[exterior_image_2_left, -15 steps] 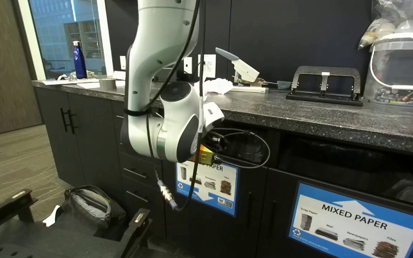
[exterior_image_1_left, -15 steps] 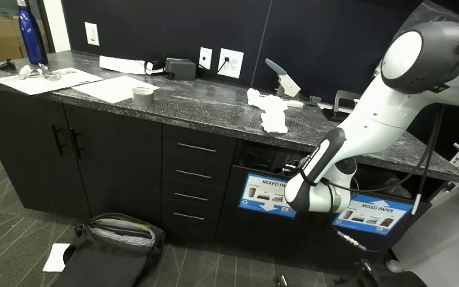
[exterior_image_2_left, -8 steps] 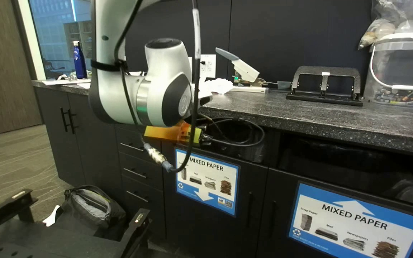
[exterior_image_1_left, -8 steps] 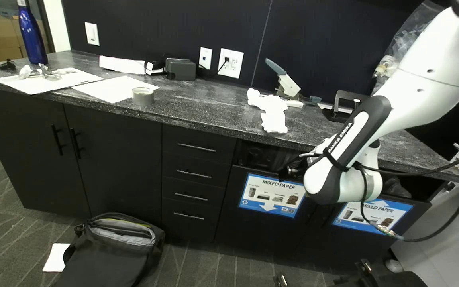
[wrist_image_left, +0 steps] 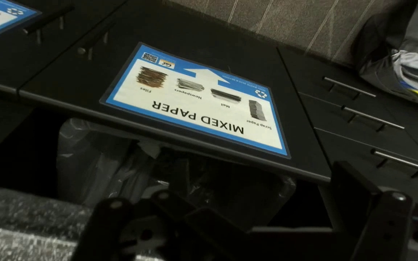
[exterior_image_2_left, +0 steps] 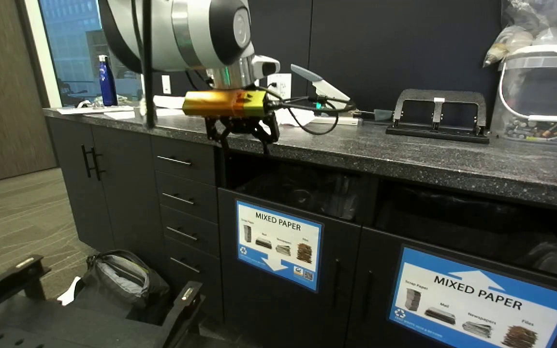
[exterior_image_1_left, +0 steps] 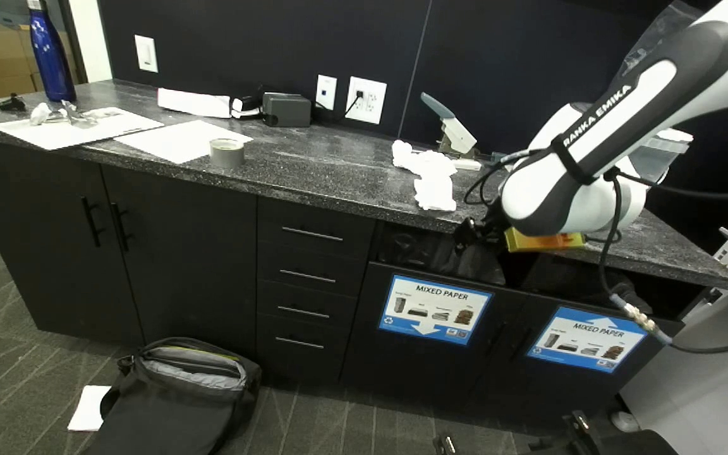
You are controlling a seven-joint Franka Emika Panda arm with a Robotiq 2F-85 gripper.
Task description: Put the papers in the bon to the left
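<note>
"White papers (exterior_image_1_left: 435, 183) lay crumpled in a loose bunch on the speckled dark counter (exterior_image_1_left: 320, 158), close to its near edge, in both exterior views. A stapler (exterior_image_1_left: 457, 134) stood just beyond them."

"And the gripper (exterior_image_2_left: 245, 146)?"

"Spread wide at the end of the white arm (exterior_image_1_left: 617, 120), it hung on the near side of the papers, apart from them. It was in front of the counter's edge, above the left bin (exterior_image_2_left: 278, 309)."

"How was that bin marked?"

"With a blue-and-white sign (exterior_image_2_left: 278, 246) reading MIXED PAPER, its arrow pointing down. In the wrist view, where the lettering appeared upside down, a clear liner (wrist_image_left: 85, 159) showed inside the bin. The right bin (exterior_image_2_left: 377, 256) wore a twin sign (exterior_image_2_left: 481, 299), arrow up."

"What else stood on the counter?"

"Toward the left were two flat sheets (exterior_image_1_left: 177, 140), a tape roll (exterior_image_1_left: 227, 155) and, farther off, an upright blue bottle (exterior_image_1_left: 52, 60). Near the dark far wall (exterior_image_1_left: 231, 44) sat a grey box (exterior_image_1_left: 286, 110), left of a white outlet (exterior_image_1_left: 369, 105) with a plug in it. Toward the right, in an exterior view, were a black punch (exterior_image_2_left: 436, 116) and a clear tub (exterior_image_2_left: 547, 61) holding objects too small to name."

"And below?"

"On the carpet (exterior_image_1_left: 313, 417), near and left, a dark bag (exterior_image_1_left: 181, 404) lay agape, a loose white sheet (exterior_image_1_left: 89, 407) just beside it."
</note>
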